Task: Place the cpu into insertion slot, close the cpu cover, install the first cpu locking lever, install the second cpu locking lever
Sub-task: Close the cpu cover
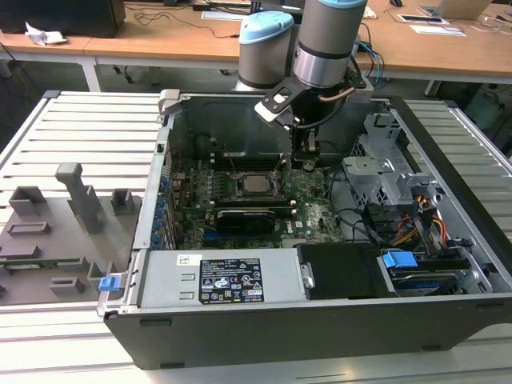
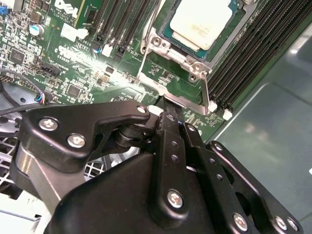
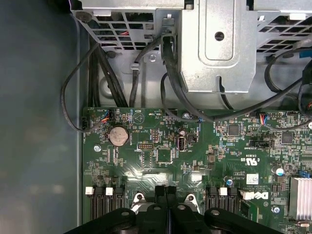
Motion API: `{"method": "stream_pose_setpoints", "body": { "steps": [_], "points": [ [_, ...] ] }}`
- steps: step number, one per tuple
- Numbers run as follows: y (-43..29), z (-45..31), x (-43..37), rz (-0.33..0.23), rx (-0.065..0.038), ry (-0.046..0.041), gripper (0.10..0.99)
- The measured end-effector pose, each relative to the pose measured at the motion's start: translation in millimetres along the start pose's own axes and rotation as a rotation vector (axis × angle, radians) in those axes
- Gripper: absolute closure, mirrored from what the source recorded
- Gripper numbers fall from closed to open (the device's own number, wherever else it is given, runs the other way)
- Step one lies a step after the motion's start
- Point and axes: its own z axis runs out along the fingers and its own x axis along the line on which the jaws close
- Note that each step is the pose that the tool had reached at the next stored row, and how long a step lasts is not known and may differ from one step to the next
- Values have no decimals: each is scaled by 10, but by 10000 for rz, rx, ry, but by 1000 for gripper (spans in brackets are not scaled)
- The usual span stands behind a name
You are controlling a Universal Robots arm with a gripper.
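Subject: open grey metal computer case (image 1: 146,228) lying on a pale slatted metal table (image 1: 80,120). A green motherboard (image 1: 314,210) fills the case floor.

Arm: the grey robot arm comes down from the upper centre of the exterior view. Its black gripper (image 1: 306,164) is low over the board, just to the exterior view's right of the socket.

Claw: both wrist views show the black fingers (image 3: 158,195) drawn together, with only a thin seam between them. The gripper (image 2: 166,103) tips sit at the silvery edge of the socket frame. Whether they pinch anything there cannot be determined.

Task item: the small square cpu with a pale silver-grey top (image 2: 200,20) is seated in the square silver-rimmed insertion slot (image 1: 242,186), at the centre of the exterior view. The thin silvery cpu cover frame (image 2: 192,66) stands open, raised at the side of the socket by the gripper. A thin silvery wire lever (image 2: 146,48) runs along one side of the socket; whether it is latched cannot be told.

Surroundings: long black memory slots (image 2: 248,53) flank the socket. The first wrist view shows a round silver coin cell (image 3: 117,136) on the board, with a silvery perforated drive cage (image 3: 214,48) and black cables (image 3: 97,63) beyond its edge.
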Motion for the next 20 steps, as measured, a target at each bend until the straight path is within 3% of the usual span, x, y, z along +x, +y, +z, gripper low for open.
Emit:
{"method": "stream_pose_setpoints", "body": {
  "steps": [20],
  "points": [
    [-99, 2, 1, -1, -1, 0, 976]
  ]
}}
